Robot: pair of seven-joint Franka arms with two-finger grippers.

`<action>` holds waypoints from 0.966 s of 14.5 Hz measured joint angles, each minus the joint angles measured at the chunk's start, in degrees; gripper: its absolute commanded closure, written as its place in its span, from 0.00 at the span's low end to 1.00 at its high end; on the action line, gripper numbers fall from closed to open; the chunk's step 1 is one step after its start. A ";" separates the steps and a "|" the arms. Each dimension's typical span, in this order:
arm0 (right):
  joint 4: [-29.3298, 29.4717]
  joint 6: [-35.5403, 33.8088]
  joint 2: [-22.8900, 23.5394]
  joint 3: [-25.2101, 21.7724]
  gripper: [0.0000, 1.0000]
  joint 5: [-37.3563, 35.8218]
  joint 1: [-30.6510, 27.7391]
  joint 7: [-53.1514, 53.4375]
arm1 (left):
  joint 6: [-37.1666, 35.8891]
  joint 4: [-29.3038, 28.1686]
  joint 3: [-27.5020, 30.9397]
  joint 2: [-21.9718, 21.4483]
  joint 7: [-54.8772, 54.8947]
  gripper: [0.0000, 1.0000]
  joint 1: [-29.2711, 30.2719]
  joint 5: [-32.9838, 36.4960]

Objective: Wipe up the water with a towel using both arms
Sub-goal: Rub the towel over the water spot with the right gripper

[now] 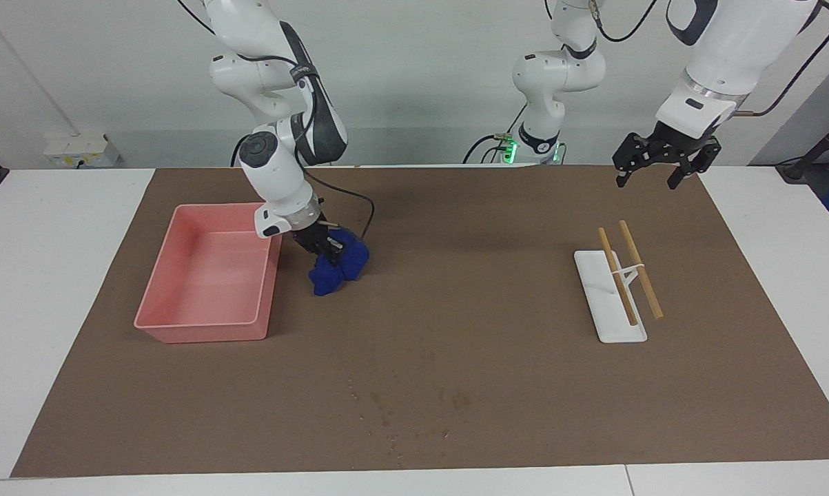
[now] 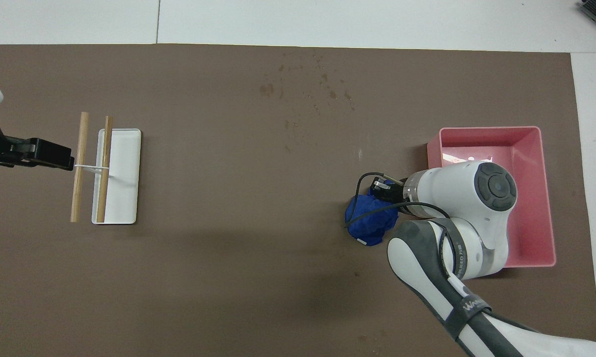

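Two arms at work: right gripper (image 1: 326, 249) pinches the bunched towel (image 1: 338, 270) beside the pink tray (image 1: 207, 331), left gripper (image 1: 655, 167) hangs spread above the brown mat (image 1: 455, 310).

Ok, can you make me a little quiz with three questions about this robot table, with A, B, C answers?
1. Where is the blue towel?
A. In the pink tray
B. In the right gripper, beside the pink tray
C. On the white stand

2. How many wooden sticks lie on the white stand?
A. Two
B. Four
C. None

3. How are the left gripper's jaws?
A. Shut on a stick
B. Shut on the towel
C. Open, holding nothing

Answers:
1 B: the right gripper's jaws are closed on the bunched towel, which hangs over the brown mat next to the tray.
2 A: two sticks rest across the stand's rack.
3 C: its jaws are spread in the air above the mat, with nothing between them.
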 measured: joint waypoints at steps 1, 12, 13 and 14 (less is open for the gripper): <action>0.32 2.87 1.23 0.00 1.00 0.00 0.00 0.00 | 0.00 -0.08 0.00 0.00 0.00 0.00 0.00 0.00; 19.52 15.70 14.69 -0.16 1.00 0.00 -0.54 0.00 | 0.00 -0.34 0.00 0.00 0.00 0.00 0.01 0.00; 21.39 15.68 15.26 -0.16 1.00 0.00 -0.54 0.00 | 0.00 -0.34 0.00 0.00 0.00 0.00 0.01 0.00; 22.94 15.47 15.61 -0.16 1.00 0.00 -0.54 0.00 | 0.00 -0.35 0.00 0.00 0.00 0.00 0.01 0.00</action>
